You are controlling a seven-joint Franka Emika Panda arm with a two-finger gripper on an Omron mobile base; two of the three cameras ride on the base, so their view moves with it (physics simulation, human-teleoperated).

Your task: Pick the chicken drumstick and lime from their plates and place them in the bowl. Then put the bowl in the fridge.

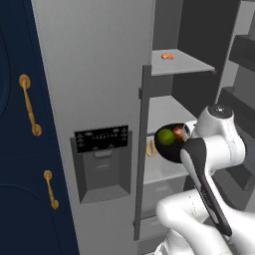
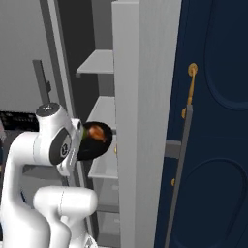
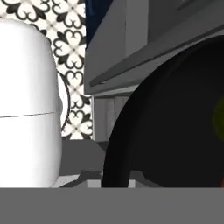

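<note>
Gripper (image 1: 185, 144) is clamping the rim of the bowl (image 1: 170, 147), carrying it level so the lime (image 1: 164, 136) and chicken drumstick (image 1: 179, 132) are sitting inside; bowl is hovering just in front of the middle shelf (image 1: 164, 110) of the open fridge (image 1: 94, 74), apparently for set-down

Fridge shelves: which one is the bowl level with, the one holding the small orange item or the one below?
The shelf below. The black bowl with lime and drumstick sits at its height; the orange item lies on the shelf above.
</note>
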